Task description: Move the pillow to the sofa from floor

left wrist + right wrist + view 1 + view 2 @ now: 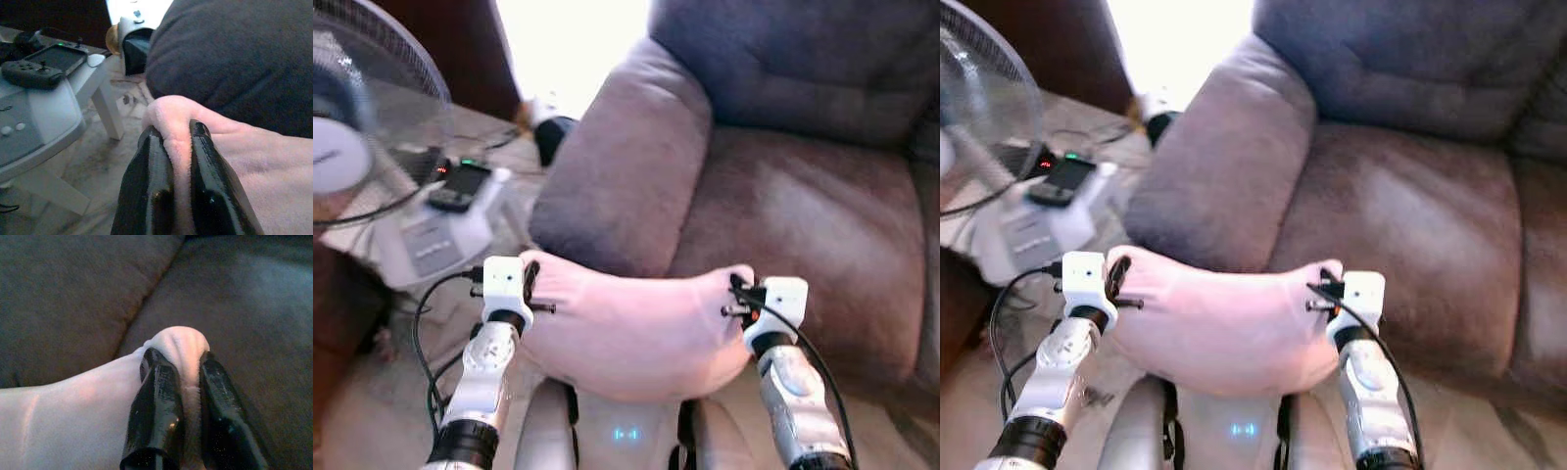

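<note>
Left gripper [180, 147]: two black fingers [149, 186] pinched onto a fold at the corner of the pink pillow [259, 166], cloth bunched between them. Sofa [234, 58]: dark plush armrest, just beyond the pillow. Also present: a white table [54, 115] carrying a dark handheld console [58, 56] with a green light; pale marbled floor [93, 166] beneath; a dark bin-like object [137, 46] in front of a bright opening.

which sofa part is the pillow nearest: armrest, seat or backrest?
The armrest. The pink pillow, pinched at its ends by the left end effector and right end effector, hangs just before its front; the seat and backrest lie further back.
</note>
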Controlling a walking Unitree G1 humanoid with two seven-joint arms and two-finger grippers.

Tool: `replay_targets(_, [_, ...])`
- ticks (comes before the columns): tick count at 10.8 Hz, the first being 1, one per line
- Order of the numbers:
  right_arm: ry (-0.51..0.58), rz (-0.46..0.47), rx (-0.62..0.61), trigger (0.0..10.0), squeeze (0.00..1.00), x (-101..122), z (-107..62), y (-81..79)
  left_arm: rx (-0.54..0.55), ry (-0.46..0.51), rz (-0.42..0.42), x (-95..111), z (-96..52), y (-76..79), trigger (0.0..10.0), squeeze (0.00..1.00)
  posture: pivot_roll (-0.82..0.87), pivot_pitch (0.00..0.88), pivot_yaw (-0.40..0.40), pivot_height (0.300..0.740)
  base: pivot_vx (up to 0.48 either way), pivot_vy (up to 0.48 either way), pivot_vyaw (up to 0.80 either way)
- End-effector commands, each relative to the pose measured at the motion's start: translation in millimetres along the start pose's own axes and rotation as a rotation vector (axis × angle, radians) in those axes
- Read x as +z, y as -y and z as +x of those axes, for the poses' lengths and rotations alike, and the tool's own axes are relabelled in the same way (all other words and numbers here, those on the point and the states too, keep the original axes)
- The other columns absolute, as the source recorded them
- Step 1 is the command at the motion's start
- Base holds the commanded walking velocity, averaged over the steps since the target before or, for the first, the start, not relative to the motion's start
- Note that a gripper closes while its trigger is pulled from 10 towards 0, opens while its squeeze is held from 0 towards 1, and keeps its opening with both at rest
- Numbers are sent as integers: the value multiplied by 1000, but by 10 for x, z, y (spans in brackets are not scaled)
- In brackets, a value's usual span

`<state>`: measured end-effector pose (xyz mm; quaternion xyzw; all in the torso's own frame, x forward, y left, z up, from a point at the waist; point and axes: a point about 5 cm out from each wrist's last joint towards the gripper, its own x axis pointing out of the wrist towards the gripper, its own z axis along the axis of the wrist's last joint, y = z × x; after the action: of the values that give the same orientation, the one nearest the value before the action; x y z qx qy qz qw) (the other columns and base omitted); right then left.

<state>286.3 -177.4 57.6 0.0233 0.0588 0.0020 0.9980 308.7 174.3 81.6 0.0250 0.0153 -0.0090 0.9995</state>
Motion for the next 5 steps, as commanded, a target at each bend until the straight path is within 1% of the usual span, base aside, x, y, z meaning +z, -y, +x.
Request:
replay_targets(1, [215,-6,-31,10000,0,460,77,86,62,95,-7,178,-2,-154,10000,0,51,111,-25,670,0,0,0])
replay_targets(3, [250,-7,-24,10000,0,555,90,90,57,101,-13,193,10,-140,10000,0,48,107,-25,670,0,0,0])
replay_targets(4, [247,-10,-23,10000,0,557,94,90,54,102,-14,196,17,-134,10000,0,47,105,-25,670,0,0,0])
replay_targets(5, [252,-15,-20,10000,0,566,98,88,51,105,-16,206,25,-126,10000,0,47,102,-25,682,0,0,0])
